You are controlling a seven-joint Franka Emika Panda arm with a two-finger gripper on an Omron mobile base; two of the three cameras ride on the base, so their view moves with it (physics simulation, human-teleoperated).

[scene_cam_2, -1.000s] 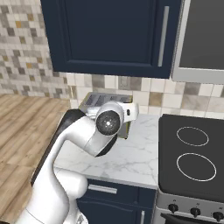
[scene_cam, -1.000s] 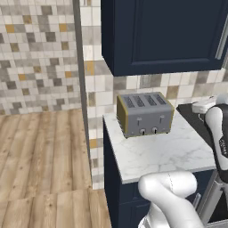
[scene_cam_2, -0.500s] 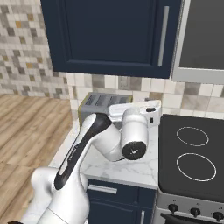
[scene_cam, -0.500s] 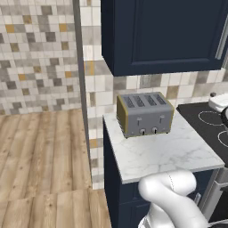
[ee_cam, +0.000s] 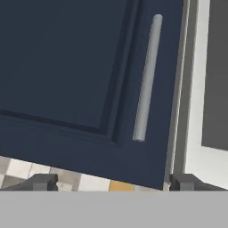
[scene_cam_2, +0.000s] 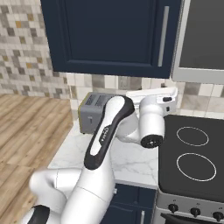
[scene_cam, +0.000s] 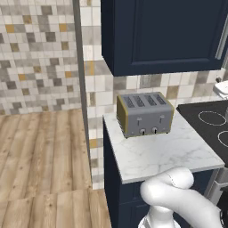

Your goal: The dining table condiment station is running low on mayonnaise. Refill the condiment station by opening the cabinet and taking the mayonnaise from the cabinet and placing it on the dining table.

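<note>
Jaws stood wide apart with nothing between them, dark finger tips of the gripper (ee_cam: 113,181) at six o'clock in the hand view. Faced the tall navy blue flat-panel cabinet (ee_cam: 67,67), door shut, with its long silver bar handle (ee_cam: 147,78) at one o'clock of the tips, well apart. Judged as the approach to opening: next called for rising to the bar and closing around it. Sat below, toward seven o'clock: grey four-slot toaster (scene_cam: 144,113) on the marble counter (scene_cam: 164,153). Hidden behind the door: the mayonnaise, presumably. Hand partly cut off at the left base view's edge
</note>
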